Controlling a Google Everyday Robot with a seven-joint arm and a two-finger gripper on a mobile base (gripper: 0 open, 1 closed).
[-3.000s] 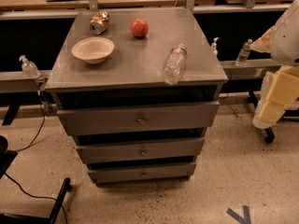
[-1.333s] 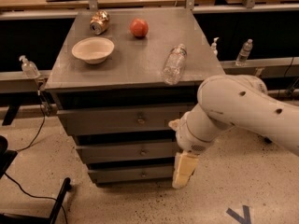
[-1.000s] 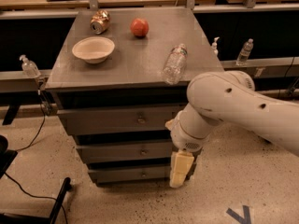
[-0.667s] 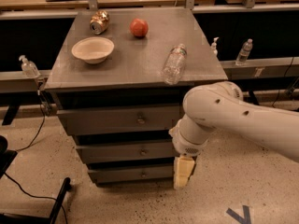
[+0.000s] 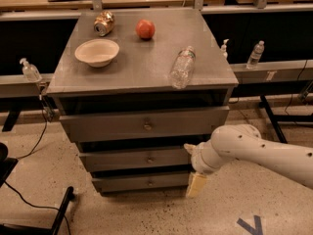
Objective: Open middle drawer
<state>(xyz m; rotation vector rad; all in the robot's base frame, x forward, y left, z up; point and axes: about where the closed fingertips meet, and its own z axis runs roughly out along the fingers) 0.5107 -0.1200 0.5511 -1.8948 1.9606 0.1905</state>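
Camera view puts the gripper [image 5: 196, 185] in the lower centre-right of the frame, hanging downward from a white arm [image 5: 259, 155] that enters from the right edge. It is spread open. It sits by the right end of the cabinet's front, about level with the lowest drawer [image 5: 137, 182]. The middle drawer [image 5: 122, 159] lies up and to the left of it and appears fully pushed in, its wide front running left to right. Its small knob [image 5: 150, 159] is at the centre, well apart from the gripper, so the coming reach probably has to go leftward and slightly up. On the cabinet top [image 5: 146, 70] rest a bowl [image 5: 97, 52], a can [image 5: 103, 23], an apple [image 5: 145, 29] and a toppled bottle [image 5: 182, 67].
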